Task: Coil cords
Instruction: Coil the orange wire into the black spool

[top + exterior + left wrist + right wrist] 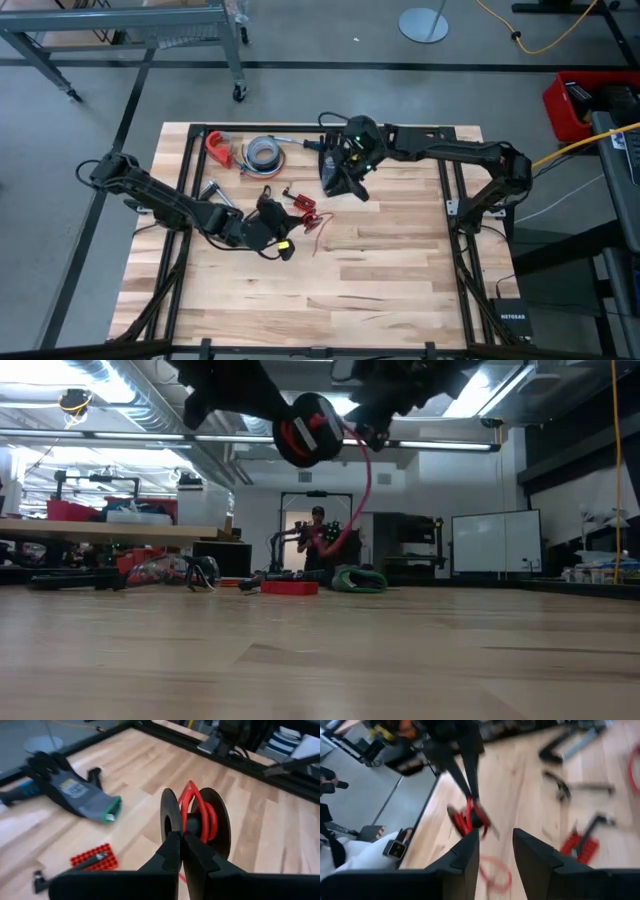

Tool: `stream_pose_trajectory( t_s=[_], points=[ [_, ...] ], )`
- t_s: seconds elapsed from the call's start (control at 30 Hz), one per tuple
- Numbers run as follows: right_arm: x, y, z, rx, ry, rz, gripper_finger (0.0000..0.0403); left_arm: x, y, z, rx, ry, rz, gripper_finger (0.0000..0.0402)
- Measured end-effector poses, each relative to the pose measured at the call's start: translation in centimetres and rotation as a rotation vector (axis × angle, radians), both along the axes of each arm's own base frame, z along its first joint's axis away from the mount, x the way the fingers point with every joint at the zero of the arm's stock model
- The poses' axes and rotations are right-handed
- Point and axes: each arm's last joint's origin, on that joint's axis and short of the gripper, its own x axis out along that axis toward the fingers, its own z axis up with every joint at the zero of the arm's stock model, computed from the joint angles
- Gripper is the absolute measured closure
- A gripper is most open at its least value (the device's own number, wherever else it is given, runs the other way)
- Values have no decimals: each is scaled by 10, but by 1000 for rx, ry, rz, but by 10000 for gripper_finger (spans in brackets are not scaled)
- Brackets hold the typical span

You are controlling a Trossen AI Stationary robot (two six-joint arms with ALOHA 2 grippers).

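Red cord (200,810) on black spool (172,820), left jaws clamped on spool; right jaws parted, empty.

text you can read: "NETGEAR" | on: small black box (511,318) | where: just off the surface's (400,280) corner | other labels: illegible

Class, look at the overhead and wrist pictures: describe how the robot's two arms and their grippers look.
Both arms are dark, jointed and slender. The left gripper has two black tapering fingers. The right gripper has two black, wedge-shaped fingers, and a small green light glows at its wrist.
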Motion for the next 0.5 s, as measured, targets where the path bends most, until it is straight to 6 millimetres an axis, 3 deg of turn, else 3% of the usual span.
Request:
stream_pose_trajectory(
  t_s=[0.17, 0.33, 0.5],
  points=[
    [-13, -6, -1, 54, 169, -29, 281, -5, 0, 6, 45, -20, 55, 401],
    [-22, 2, -10, 88, 310, -21, 281, -10, 4, 15, 101, -55, 124, 401],
    [-18, 15, -13, -20, 340, -35, 281, -14, 8, 22, 134, -94, 189, 401]
  ],
)
